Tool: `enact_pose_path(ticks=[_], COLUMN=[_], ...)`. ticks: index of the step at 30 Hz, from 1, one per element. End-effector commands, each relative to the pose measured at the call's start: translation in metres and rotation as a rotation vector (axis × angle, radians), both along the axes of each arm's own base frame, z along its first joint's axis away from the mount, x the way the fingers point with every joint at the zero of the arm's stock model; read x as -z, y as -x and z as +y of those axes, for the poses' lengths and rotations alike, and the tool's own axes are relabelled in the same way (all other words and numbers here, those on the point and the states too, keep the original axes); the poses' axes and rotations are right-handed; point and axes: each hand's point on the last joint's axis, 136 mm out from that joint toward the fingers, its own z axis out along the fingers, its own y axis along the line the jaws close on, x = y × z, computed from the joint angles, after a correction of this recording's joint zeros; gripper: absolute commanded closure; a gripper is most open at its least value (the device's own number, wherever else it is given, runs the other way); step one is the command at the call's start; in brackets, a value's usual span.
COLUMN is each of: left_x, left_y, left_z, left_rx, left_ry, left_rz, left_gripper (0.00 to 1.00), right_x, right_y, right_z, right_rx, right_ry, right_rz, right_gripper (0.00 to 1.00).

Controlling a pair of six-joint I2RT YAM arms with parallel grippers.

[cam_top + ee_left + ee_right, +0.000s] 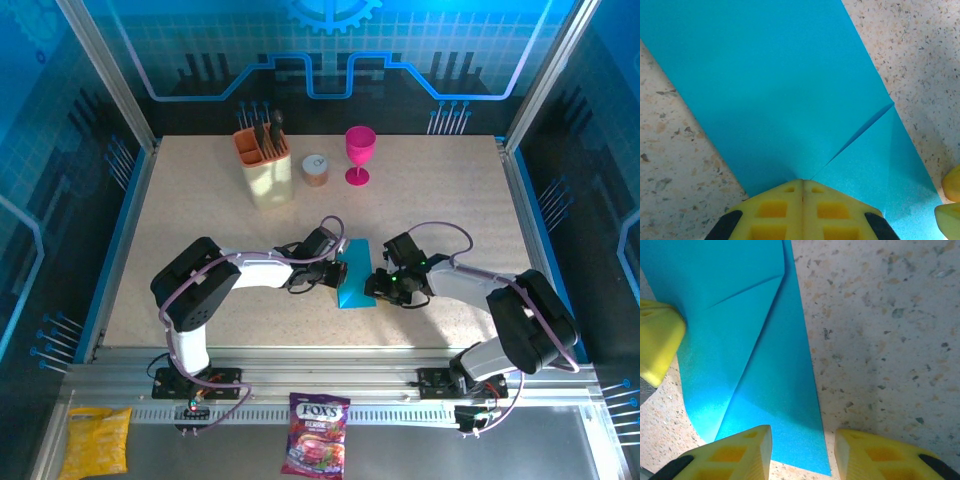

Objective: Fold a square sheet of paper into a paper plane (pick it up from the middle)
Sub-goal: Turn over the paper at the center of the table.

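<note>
Yellow fingers of the left gripper (802,187) are closed flat against each other, tips touching the square sheet of thin cyan-blue paper (770,85). Whether a ply is pinched cannot be told. The sheet lies on the speckled table (200,220) between both grippers, one corner folded over on a diagonal. The right gripper (802,432) is partly open, straddling the sheet's long edge near a corner.

Handling judgement: light, limp, easily creased or torn, and prone to sliding. Grip an edge or raised flap, never the flat middle.

Well beyond both jaws stand a tan utensil holder with orange insert (265,165), a small round jar (316,170) and a pink goblet (359,153). None obstructs.
</note>
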Motion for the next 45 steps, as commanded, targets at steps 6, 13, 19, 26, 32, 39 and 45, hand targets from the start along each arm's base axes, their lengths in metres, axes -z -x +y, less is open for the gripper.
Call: enact_pose_path(ticks=[6, 13, 19, 26, 32, 39, 45], left_x=[0.02, 0.021, 0.02, 0.02, 0.021, 0.02, 0.02], left_y=[0.016, 0.018, 0.018, 0.018, 0.019, 0.02, 0.021], left_z=[0.015, 0.016, 0.017, 0.017, 0.018, 0.019, 0.021], left_rx=[0.011, 0.014, 0.017, 0.016, 0.017, 0.017, 0.017], left_ry=[-0.052, -0.053, -0.056, -0.054, -0.055, -0.052, -0.054], left_rz=[0.064, 0.067, 0.064, 0.062, 0.063, 0.059, 0.055], left_gripper=[0.96, 0.96, 0.96, 0.97, 0.97, 0.97, 0.97], right_x=[-0.042, -0.041, -0.023, -0.001, 0.011, 0.011, -0.01], right_y=[-0.038, -0.041, -0.042, -0.037, -0.029, -0.025, -0.032], right_z=[0.057, 0.042, 0.01, -0.007, 0.016, 0.037, 0.048], right_rx=[-0.072, -0.041, 0.013, 0.042, -0.023, -0.043, -0.031], right_ry=[-0.164, -0.116, -0.019, 0.041, 0.019, -0.015, -0.086], right_rz=[-0.198, -0.208, -0.185, -0.147, -0.111, -0.114, -0.156], right_gripper=[0.6, 0.6, 0.6, 0.59, 0.62, 0.62, 0.61])
